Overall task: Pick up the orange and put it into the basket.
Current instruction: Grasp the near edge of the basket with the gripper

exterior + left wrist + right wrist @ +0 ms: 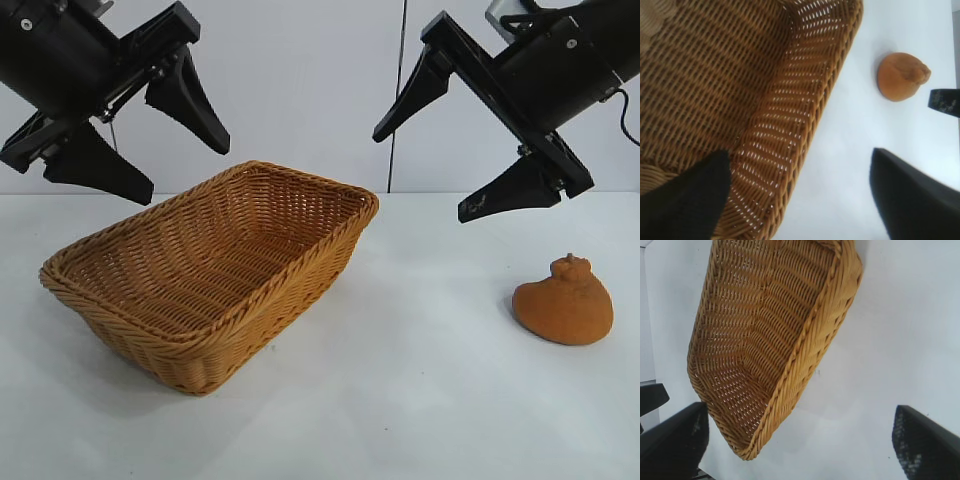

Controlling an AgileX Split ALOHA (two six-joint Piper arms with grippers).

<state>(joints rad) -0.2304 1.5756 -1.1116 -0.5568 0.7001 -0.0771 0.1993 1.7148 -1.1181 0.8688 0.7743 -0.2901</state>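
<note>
The orange (564, 301) lies on the white table at the right, small knob up; it also shows in the left wrist view (902, 76). The empty wicker basket (205, 330) stands left of centre and shows in both wrist views (800, 115) (805, 347). My left gripper (185, 170) hangs open and empty high above the basket's left end. My right gripper (420, 175) hangs open and empty high above the table, up and to the left of the orange. The orange is out of the right wrist view.
The white table (400, 400) runs to a pale back wall. A tip of the right gripper's finger (944, 102) shows in the left wrist view beside the orange.
</note>
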